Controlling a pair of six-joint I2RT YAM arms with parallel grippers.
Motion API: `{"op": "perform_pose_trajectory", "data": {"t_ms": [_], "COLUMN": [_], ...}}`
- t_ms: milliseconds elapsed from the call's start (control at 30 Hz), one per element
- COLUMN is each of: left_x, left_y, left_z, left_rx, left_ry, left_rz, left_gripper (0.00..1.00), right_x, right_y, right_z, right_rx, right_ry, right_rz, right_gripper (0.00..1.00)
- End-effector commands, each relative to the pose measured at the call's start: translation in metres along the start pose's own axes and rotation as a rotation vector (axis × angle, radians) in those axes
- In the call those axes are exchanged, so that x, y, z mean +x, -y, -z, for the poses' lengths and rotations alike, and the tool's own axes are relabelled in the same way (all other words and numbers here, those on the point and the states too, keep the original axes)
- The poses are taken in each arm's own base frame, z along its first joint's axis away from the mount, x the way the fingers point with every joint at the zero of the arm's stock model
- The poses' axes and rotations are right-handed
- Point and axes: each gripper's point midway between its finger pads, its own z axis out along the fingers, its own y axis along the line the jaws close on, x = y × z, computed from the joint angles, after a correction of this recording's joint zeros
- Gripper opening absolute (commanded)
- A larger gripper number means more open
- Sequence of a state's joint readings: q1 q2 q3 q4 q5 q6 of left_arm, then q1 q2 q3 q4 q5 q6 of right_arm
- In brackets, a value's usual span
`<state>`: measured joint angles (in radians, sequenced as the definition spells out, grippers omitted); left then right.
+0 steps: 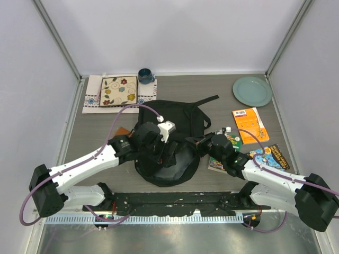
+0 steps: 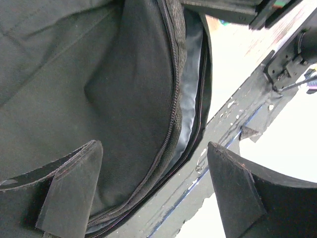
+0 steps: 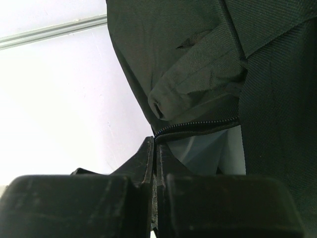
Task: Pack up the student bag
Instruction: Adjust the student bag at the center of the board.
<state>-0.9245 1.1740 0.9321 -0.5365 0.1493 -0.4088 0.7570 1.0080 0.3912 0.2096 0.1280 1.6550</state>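
1. Bag [image 1: 177,114] lies flat in the middle of the table [image 1: 95,132]. Its long axis runs from the far side toward the arm bases, with the straps at the far end and the rounded end nearest the bases.
2. The zip [image 2: 171,119] curves along the bag's near right side. A strip of pale lining [image 2: 190,104] shows in the gap, so the mouth is partly open.
3. The right gripper [image 3: 154,144] meets the bag at its right edge, reaching in low from the side. Its fingers are pressed together right at the zip line and appear to pinch the edge of the opening, with only a thin sliver between the pads.
4. The left gripper [image 2: 153,148] hangs over the bag's near half, pointing down at it. Its fingers are spread wide and hold nothing. The zip mouth lies in the gap between the fingertips, slanting across it.
5. The books [image 1: 246,123] lie on the table to the right of the bag, beside the right arm and well apart from the left gripper.
6. The coming move seems to turn on that mouth. The right gripper is busy at one lip, so the left one, directly over the other lip, looks better placed to widen the opening.
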Motion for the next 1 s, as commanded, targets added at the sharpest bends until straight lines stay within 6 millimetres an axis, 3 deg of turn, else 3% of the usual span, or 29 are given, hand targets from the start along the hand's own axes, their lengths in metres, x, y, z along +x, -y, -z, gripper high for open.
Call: {"op": "perform_pose_trajectory", "data": {"t_ms": [0,233,333,367,433,467,500,567,600,633,667,700,733,767,833,867,967], "left_x": [0.011,0.019,0.02,0.021,0.019,0.02,0.018,0.014,0.012,0.007,0.005,-0.002,-0.004,-0.007,-0.024,-0.03,-0.054], "left_y": [0.0,0.001,0.002,0.002,0.002,0.001,-0.001,-0.003,-0.003,-0.006,-0.007,-0.005,-0.008,-0.006,-0.005,-0.003,0.003], "left_z": [-0.006,-0.018,-0.024,-0.028,-0.031,-0.033,-0.034,-0.036,-0.036,-0.035,-0.035,-0.034,-0.032,-0.031,-0.025,-0.023,-0.014], "left_rx": [-0.001,-0.009,-0.003,-0.005,-0.007,-0.013,-0.031,-0.049,-0.061,-0.085,-0.094,-0.099,-0.122,-0.12,-0.142,-0.145,-0.149], "left_ry": [-0.032,-0.056,-0.064,-0.071,-0.067,-0.073,-0.068,-0.067,-0.063,-0.053,-0.05,-0.036,-0.031,-0.028,0.021,0.038,0.104], "left_rz": [-0.059,-0.07,-0.065,-0.061,-0.057,-0.053,-0.046,-0.04,-0.028,-0.023,-0.018,-0.007,0.001,0.008,0.021,0.03,0.049], "left_gripper": [0.89,0.73,0.6,0.49,0.4,0.3,0.26,0.17,0.14,0.11,0.08,0.06,0.05,0.02,0.02,0.02,0.01], "right_x": [0.0,0.001,0.0,0.0,-0.002,-0.001,-0.006,-0.011,-0.018,-0.026,-0.031,-0.039,-0.046,-0.05,-0.049,-0.048,-0.038], "right_y": [-0.024,-0.023,-0.024,-0.024,-0.024,-0.027,-0.024,-0.028,-0.002,-0.009,-0.011,0.009,0.004,0.017,0.019,0.03,0.049], "right_z": [0.002,0.002,0.003,0.004,0.007,0.009,0.013,0.022,0.029,0.043,0.052,0.065,0.079,0.09,0.104,0.106,0.104], "right_rx": [-0.078,-0.078,-0.08,-0.081,-0.076,-0.08,-0.053,-0.023,0.092,0.083,0.095,0.177,0.155,0.198,0.18,0.206,0.269], "right_ry": [-0.001,-0.005,-0.002,0.0,0.007,0.011,0.03,0.055,0.069,0.109,0.127,0.141,0.176,0.181,0.164,0.148,0.081], "right_rz": [-0.002,0.002,0.005,0.017,0.041,0.095,0.136,0.22,0.303,0.331,0.352,0.389,0.392,0.407,0.4,0.403,0.414], "right_gripper": [0.0,0.0,0.0,0.0,0.03,0.07,0.23,0.44,0.56,0.61,0.65,0.69,0.7,0.72,0.73,0.81,0.81]}}
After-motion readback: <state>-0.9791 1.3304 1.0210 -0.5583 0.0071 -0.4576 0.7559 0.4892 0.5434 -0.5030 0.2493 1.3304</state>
